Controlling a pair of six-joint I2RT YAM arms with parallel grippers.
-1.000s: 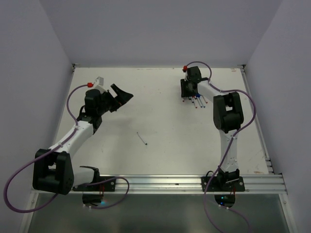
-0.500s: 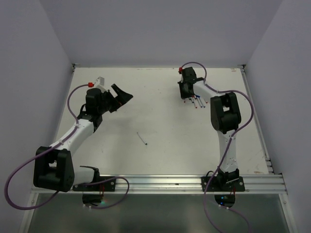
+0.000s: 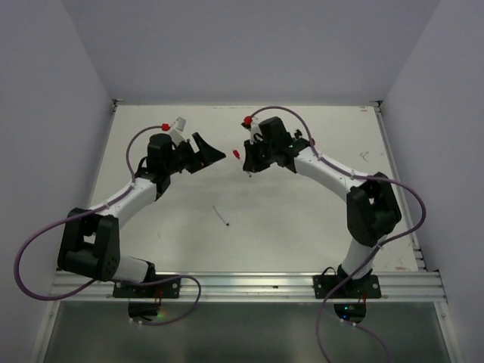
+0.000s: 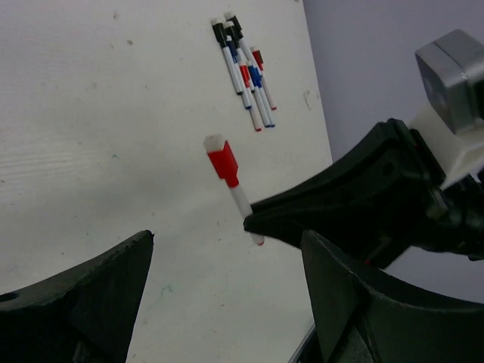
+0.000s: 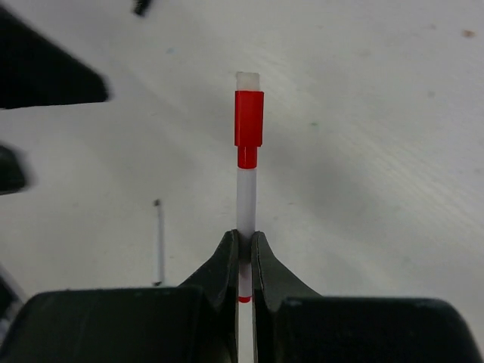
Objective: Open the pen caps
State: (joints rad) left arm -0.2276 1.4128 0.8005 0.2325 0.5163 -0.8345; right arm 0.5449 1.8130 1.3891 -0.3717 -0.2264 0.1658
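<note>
Clenched in the right hand [image 5: 243, 249], low on the pale barrel: one pen [image 5: 244, 198], held over the far middle of the surface, its red cap [image 5: 248, 119] aimed at the left hand [image 4: 227, 238]. Spread wide over there, grasping nothing, near the cap but apart from it.

Probably very light and stiff, slick plastic all round (easy to let twist or slide in a two-point pinch). Best taken squarely across the red sleeve rather than the white end plug, then pulled straight along the barrel. Expect a snug friction fit and a small jolt on release.

Farther right, lying on the surface: the other pens [image 4: 246, 68], side by side in a tight bunch, with black, blue and red among them. Nearer the middle, alone, a thin pale stick with dark ends [image 3: 221, 216]; cannot tell what.

Underneath, a white matte surface [image 3: 302, 227], faintly speckled. Around it, plain pale walls on three sides and a metal rail [image 3: 265, 281] along the near edge.
</note>
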